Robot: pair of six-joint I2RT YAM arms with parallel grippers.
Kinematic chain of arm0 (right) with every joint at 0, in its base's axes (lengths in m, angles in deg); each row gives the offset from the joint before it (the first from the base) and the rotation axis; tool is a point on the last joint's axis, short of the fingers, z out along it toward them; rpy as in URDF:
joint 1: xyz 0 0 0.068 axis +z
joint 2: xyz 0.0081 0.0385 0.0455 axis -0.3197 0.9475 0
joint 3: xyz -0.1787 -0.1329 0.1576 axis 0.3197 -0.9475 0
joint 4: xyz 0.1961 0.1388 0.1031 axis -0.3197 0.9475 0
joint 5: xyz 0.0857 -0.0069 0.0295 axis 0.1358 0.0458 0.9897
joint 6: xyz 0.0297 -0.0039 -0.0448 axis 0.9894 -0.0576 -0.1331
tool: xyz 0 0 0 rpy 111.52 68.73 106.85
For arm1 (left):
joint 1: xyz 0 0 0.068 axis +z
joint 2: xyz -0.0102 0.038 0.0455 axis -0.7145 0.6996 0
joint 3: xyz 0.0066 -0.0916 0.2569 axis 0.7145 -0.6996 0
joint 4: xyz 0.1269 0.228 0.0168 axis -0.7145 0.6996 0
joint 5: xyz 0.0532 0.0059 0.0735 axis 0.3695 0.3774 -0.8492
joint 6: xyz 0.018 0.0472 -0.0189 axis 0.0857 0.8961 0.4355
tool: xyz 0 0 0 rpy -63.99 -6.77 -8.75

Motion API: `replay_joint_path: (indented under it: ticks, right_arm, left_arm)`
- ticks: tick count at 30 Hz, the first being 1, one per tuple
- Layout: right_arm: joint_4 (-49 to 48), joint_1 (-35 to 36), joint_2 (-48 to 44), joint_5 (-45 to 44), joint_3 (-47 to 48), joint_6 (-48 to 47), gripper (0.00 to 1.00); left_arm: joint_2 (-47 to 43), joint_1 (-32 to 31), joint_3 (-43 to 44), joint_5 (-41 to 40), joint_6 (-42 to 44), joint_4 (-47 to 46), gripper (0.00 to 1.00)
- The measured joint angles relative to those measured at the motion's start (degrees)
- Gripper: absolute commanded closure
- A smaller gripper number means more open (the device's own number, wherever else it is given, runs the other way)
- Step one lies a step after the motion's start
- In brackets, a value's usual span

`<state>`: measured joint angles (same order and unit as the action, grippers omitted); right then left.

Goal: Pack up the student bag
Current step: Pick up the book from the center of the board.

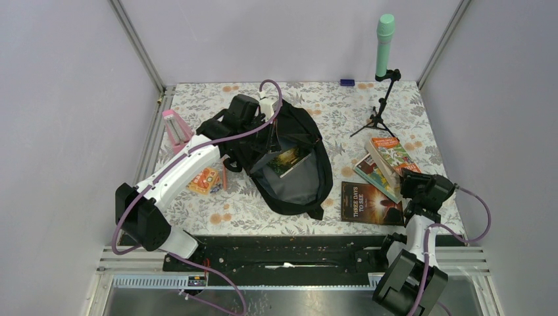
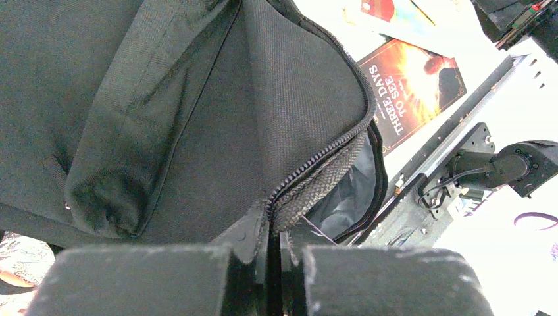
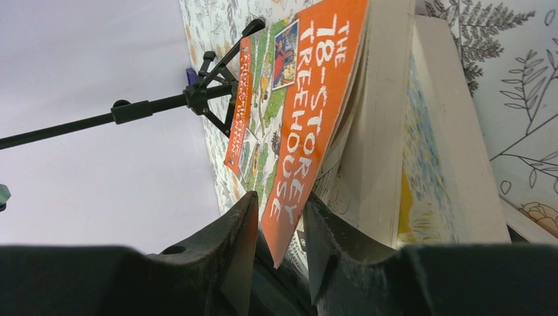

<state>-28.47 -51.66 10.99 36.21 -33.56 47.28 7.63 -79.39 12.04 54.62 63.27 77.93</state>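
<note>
Left jaws: one student bag (image 2: 164, 118); right jaws: not yet closed on one orange book (image 3: 316, 99) of three

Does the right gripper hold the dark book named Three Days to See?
No, in the right wrist view the right gripper is part open around the corner of the 78-Storey Treehouse book.

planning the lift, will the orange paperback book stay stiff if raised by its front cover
Probably not: the orange paperback book has a thin cover bowing away from its pages, so it would likely flop open. If the right end effector pinches the cover alone, it might slip or crease.
</note>
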Motion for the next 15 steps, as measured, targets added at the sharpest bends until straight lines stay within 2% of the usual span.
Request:
replay_joint_path:
  ticks: [10,15]
  right_arm:
    - [0.7,0.0,-1.2,-0.5,0.2,0.8,0.64]
    - [1.2,0.0,-1.5,-1.3,1.1,1.5,0.71]
  left_arm:
    - [0.3,0.1,0.0,0.2,0.0,0.0,1.00]
    - [0.3,0.2,0.0,0.2,0.0,0.0,1.00]
